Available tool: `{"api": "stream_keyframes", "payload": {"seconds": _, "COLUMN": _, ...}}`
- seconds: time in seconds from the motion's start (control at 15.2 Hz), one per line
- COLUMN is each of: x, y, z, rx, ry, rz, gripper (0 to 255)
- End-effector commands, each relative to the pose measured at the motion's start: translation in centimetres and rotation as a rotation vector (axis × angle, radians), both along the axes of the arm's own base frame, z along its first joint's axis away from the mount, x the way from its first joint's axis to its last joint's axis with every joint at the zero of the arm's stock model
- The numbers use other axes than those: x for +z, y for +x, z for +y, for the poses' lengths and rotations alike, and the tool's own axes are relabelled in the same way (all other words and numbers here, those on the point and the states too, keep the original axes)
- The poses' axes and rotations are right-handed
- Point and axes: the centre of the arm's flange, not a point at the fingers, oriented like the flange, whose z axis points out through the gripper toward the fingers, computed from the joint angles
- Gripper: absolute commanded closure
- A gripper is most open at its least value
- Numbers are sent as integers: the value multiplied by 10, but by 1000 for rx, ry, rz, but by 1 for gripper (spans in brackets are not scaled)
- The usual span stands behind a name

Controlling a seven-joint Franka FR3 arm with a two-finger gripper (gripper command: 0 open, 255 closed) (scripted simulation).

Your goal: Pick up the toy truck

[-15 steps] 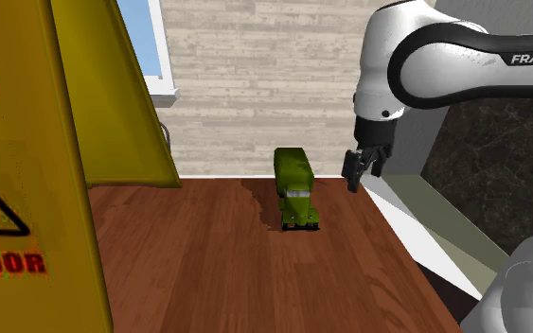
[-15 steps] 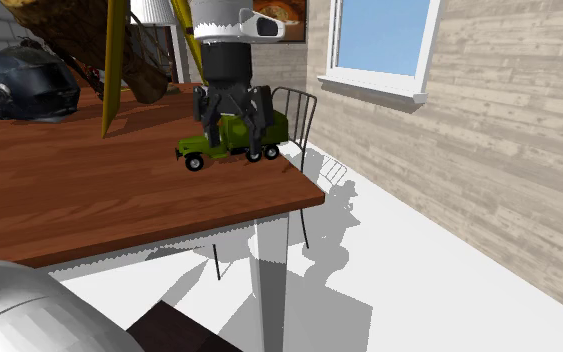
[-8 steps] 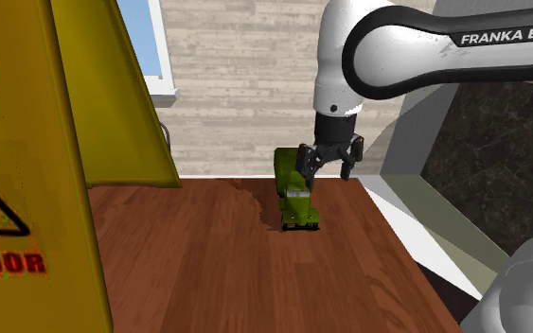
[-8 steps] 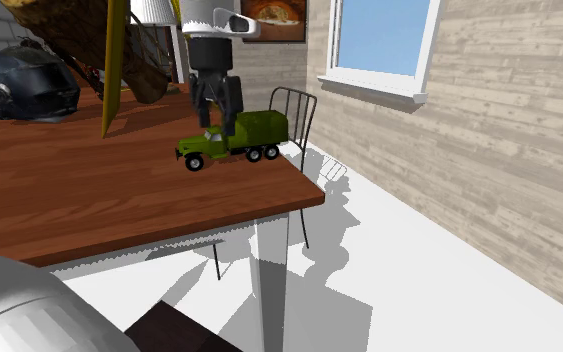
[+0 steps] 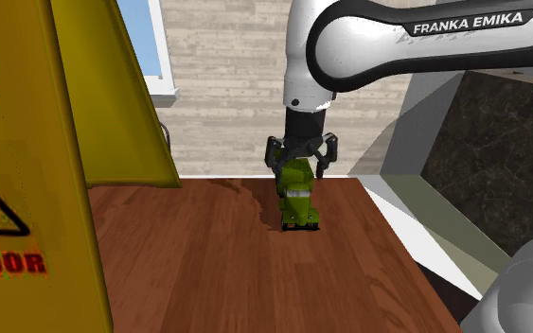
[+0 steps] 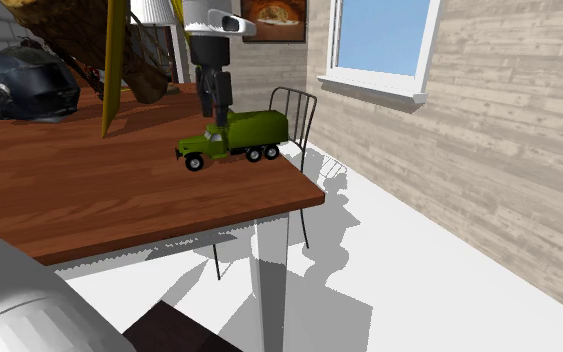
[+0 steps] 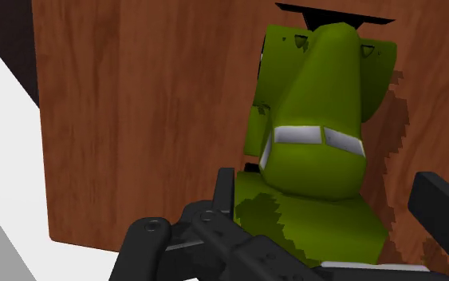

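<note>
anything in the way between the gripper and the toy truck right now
Nothing visible does. The open gripper hangs directly over the green toy truck, its fingers apart on either side of the body. The yellow floor sign stands well aside on the wooden table, clear of the approach.

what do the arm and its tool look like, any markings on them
A glossy white rounded arm with dark joint bands and white FRANKA EMIKA lettering on a dark strip. The tool is all black, with two blocky fingers.

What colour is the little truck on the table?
Olive green. The toy truck shows best in the second exterior view, seen from its side.
</note>
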Motion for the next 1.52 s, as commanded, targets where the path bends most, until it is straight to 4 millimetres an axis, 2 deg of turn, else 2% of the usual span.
{"api": "stream_keyframes", "payload": {"seconds": 0.0, "x": -10, "y": 1, "z": 0, "rx": -3, "ry": 1, "rz": 0, "gripper": 0}}
{"api": "stream_keyframes", "payload": {"seconds": 0.2, "x": -29, "y": 1, "z": 0, "rx": -3, "ry": 1, "rz": 0, "gripper": 0}}
{"api": "stream_keyframes", "payload": {"seconds": 0.33, "x": -29, "y": 1, "z": 0, "rx": -3, "ry": 1, "rz": 0, "gripper": 0}}
{"api": "stream_keyframes", "payload": {"seconds": 0.4, "x": -29, "y": 2, "z": -1, "rx": -3, "ry": 1, "rz": 0, "gripper": 255}}
{"api": "stream_keyframes", "payload": {"seconds": 0.99, "x": -29, "y": 1, "z": 0, "rx": -3, "ry": 1, "rz": 0, "gripper": 255}}
{"api": "stream_keyframes", "payload": {"seconds": 1.45, "x": 8, "y": 1, "z": 0, "rx": -3, "ry": 1, "rz": 0, "gripper": 255}}
